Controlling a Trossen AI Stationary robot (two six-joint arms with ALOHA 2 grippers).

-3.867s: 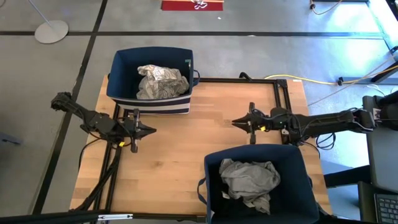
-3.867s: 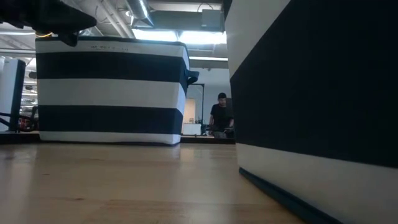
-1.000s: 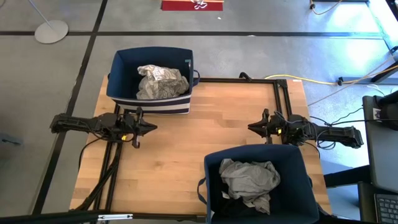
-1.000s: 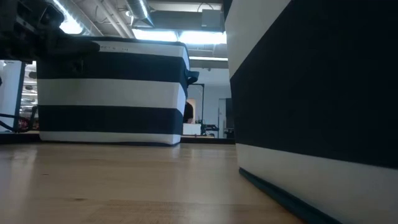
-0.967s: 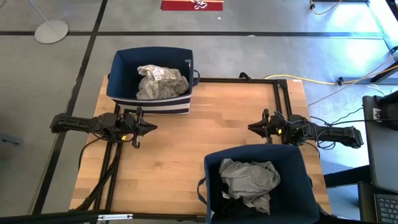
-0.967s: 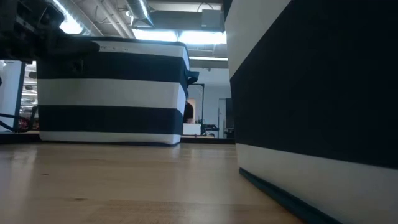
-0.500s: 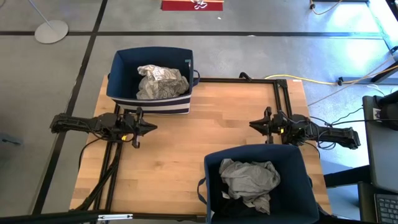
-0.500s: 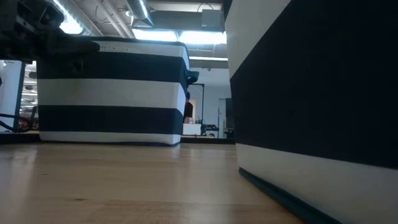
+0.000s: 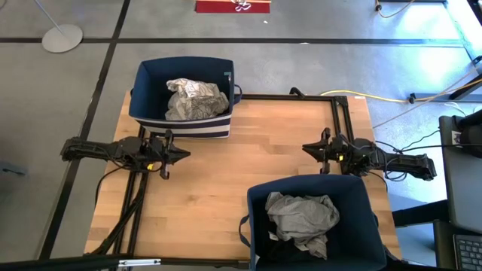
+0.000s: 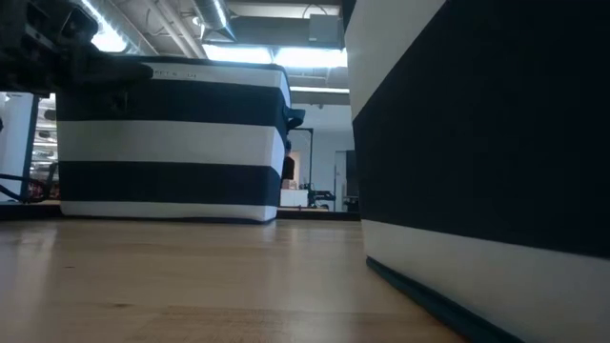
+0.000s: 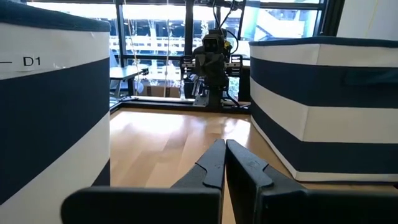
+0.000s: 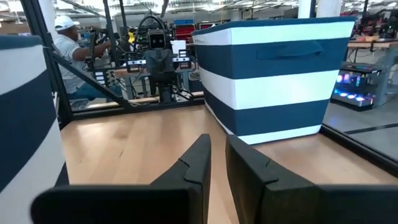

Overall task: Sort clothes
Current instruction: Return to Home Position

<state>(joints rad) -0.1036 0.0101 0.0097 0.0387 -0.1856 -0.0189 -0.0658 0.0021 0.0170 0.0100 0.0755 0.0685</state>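
Note:
A white garment with black pattern lies in the navy striped bin at the table's far left. A grey garment lies on dark clothes in the navy bin at the near right. My left gripper is shut and empty, low over the table's left side, pointing right. My right gripper is shut and empty, low over the right side, pointing left. No clothes lie on the table.
The bare wooden tabletop lies between the two grippers. The far-left bin and the near-right bin stand on it. A person sits beyond the table's left side.
In the last second nothing has visibly changed. About four seconds ago my right arm reached farther toward the table's middle; since then it has drawn back toward its own side, and both arms lie low and still.

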